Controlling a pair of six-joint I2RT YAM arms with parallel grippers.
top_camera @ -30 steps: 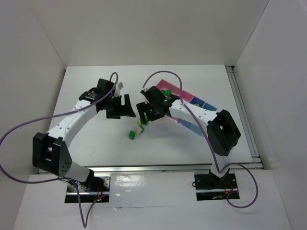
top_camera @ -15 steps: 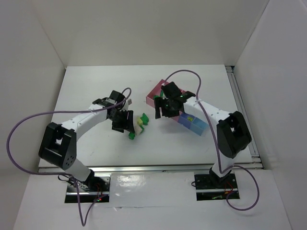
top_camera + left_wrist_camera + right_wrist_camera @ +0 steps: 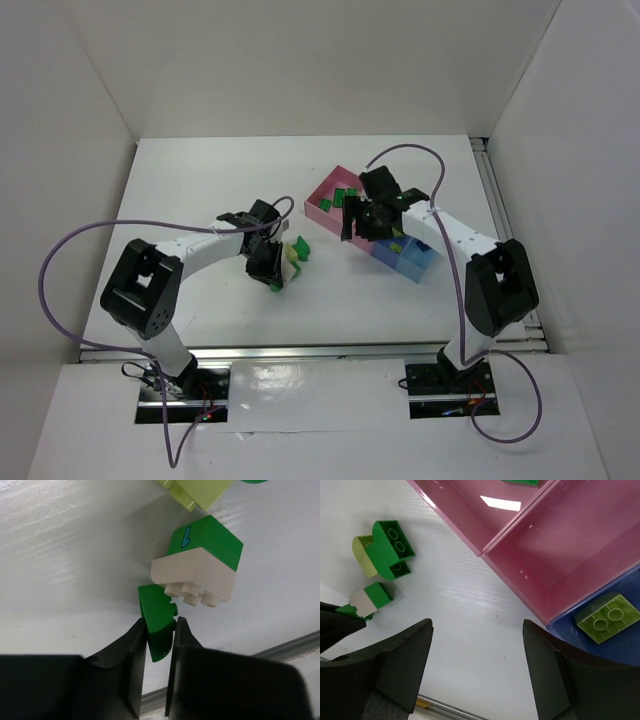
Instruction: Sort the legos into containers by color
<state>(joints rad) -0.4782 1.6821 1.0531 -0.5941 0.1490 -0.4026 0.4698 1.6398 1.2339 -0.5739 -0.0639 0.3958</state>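
My left gripper (image 3: 159, 630) is shut on a small dark green lego (image 3: 156, 614) lying on the white table; in the top view the left gripper (image 3: 272, 268) sits at the little pile of legos (image 3: 293, 252). Just beyond it lies a cream-white brick (image 3: 194, 577) joined to a green one (image 3: 210, 540), and past that a pale yellow-green brick (image 3: 200, 491). My right gripper (image 3: 477, 625) is open and empty, hovering over the table beside the containers (image 3: 580, 560). The right gripper (image 3: 358, 218) hangs at the pink boxes' near edge. A yellow-green brick (image 3: 607, 617) lies in a blue box.
Several green bricks (image 3: 345, 198) lie in the far pink box. The blue boxes (image 3: 410, 262) run on towards the right. A green brick (image 3: 392, 545) and a yellow-green one (image 3: 362, 557) lie left of the pink boxes. The table's metal front rail (image 3: 320, 350) is near.
My left gripper has moved down to the pile and closed on the small green lego. My right arm has swung right, from the pile to the containers, staying open.
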